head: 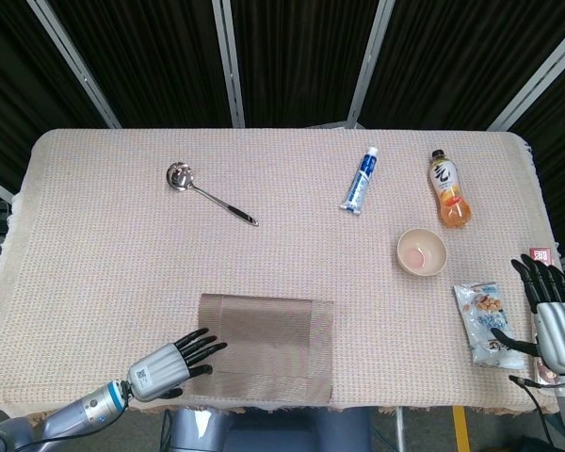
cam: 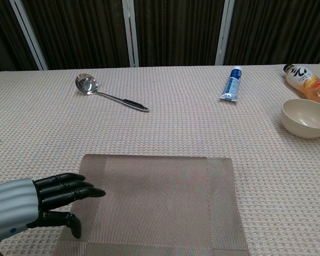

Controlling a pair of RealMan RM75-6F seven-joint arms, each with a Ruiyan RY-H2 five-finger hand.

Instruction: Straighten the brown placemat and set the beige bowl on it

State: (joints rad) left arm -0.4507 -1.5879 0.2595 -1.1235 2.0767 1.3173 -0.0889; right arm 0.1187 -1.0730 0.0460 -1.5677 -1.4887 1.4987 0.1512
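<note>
Brown placemat (head: 266,347) touching left robot hand (head: 169,365).

A staged test booth in a lab, not a home — black curtains (head: 292,56) on pale metal struts (head: 228,61) wall in the far side, and the table (head: 94,245) wears a woven beige cloth.

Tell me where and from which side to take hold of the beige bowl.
Grip the beige bowl by its rim, probably the edge nearest the right hand, coming from above. It stands upright and open, with low curved walls that give little side purchase. The snack packet lies between hand and bowl, so come in over it.
</note>
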